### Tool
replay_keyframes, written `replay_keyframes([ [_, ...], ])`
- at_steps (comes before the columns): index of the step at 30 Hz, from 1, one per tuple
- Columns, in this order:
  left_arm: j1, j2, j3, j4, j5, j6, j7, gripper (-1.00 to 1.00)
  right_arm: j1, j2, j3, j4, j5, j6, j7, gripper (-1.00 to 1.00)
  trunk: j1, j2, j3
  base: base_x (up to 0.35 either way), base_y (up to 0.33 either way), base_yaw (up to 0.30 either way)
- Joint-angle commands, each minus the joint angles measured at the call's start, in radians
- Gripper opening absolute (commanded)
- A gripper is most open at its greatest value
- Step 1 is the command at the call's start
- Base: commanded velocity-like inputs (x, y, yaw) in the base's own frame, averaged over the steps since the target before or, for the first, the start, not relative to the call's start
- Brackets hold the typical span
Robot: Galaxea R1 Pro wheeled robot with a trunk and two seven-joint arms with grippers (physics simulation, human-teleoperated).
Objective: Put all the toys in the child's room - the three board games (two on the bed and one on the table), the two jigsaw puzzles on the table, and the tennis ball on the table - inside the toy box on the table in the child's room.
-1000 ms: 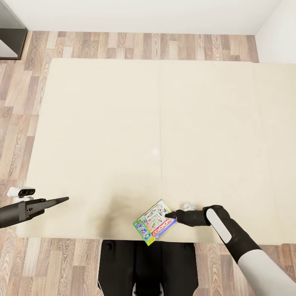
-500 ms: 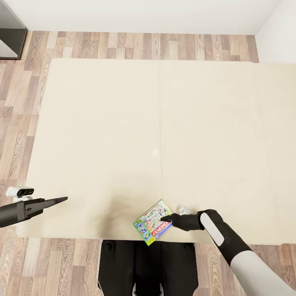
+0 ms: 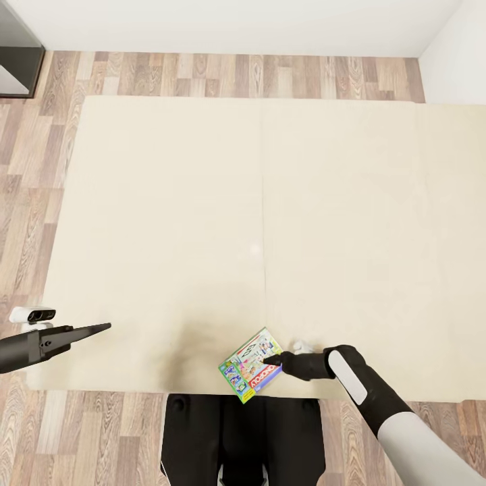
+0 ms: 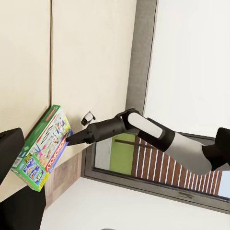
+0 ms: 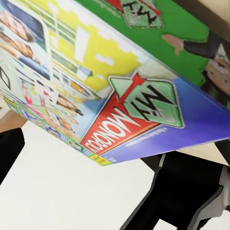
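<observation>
Since a second ago my right hand [image 3: 278,360] has slid in toward the Monopoly board game [image 3: 251,365], so that its tips now reach over the box's right side; between the last half second and now almost nothing has shifted, and the box lies as it did. It sits flat on the bed [image 3: 202,202], at the near edge, a little right of the middle, turned cornerwise with one corner hanging just past the mattress edge.

From my left wrist camera the right hand [image 4: 76,138] looks drawn to a narrow point touching the box's [image 4: 43,146] edge. Whether the fingers are closed on the box or merely resting against it I cannot tell. My right wrist camera is pressed close on the printed lid [image 5: 120,96], which says the hand is very near and shows one finger clearly at the left edge.

My left hand [image 3: 101,329] hovers over the near left corner of the bed, fingers wide apart and holding nothing, well apart from the box.

My worry is the edge. If I have only a thin pinch on one side of a flat box, lifting it could let it pivot and slip out, and it would drop off the bed to the floor. A push instead of a grip would nudge it over the same edge.
</observation>
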Motion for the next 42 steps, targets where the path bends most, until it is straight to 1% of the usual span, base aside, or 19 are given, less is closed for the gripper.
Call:
replay_keyframes([
  [1,0.000,0.000,0.000,0.000,-0.001,0.011,-0.004,1.00,0.000,-0.001,0.002,0.001,0.007,0.001,0.007,1.00,0.001,-0.002,-0.001,0.000,0.000,0.000],
  [8,0.000,-0.001,0.000,0.000,0.000,0.011,-0.004,1.00,-0.001,0.004,0.000,0.006,0.008,0.002,0.007,1.00,0.001,-0.002,-0.001,0.000,0.000,0.000],
  [13,0.000,-0.001,0.000,0.000,0.000,0.011,-0.005,1.00,-0.002,0.025,0.000,0.006,0.008,0.002,0.008,1.00,0.001,-0.002,-0.001,0.000,0.000,0.000],
  [18,0.000,-0.001,0.000,0.000,0.000,0.011,-0.005,1.00,-0.002,0.038,0.000,0.006,0.008,0.002,0.007,1.00,0.001,-0.002,-0.001,0.000,0.000,0.000],
  [31,0.000,-0.001,0.000,0.000,0.000,0.011,-0.005,1.00,0.001,0.044,-0.001,0.003,0.007,0.003,0.007,1.00,0.001,-0.002,-0.001,0.000,0.000,0.000],
  [34,0.000,-0.001,0.000,0.000,0.000,0.011,-0.005,1.00,-0.002,0.055,-0.001,0.003,0.007,0.003,0.008,1.00,0.001,-0.002,-0.001,0.000,0.000,0.000],
  [36,0.000,0.000,0.000,0.000,0.000,0.011,-0.005,1.00,-0.005,0.070,0.000,0.004,0.008,0.003,0.008,1.00,0.001,-0.002,-0.001,0.000,0.000,0.000],
  [37,0.000,0.000,0.000,0.000,-0.001,0.011,-0.005,1.00,-0.009,0.085,0.001,0.005,0.008,0.003,0.008,1.00,0.001,-0.002,-0.001,0.000,0.000,0.000],
  [38,0.000,0.000,0.000,0.000,-0.001,0.011,-0.005,1.00,-0.012,0.091,0.001,0.005,0.008,0.003,0.008,1.00,0.001,-0.002,-0.001,0.000,0.000,0.000],
  [42,0.000,0.000,-0.001,0.000,0.000,0.011,-0.005,1.00,-0.041,0.105,0.001,0.006,0.008,0.003,0.007,1.00,0.001,-0.002,-0.001,0.000,0.000,0.000],
])
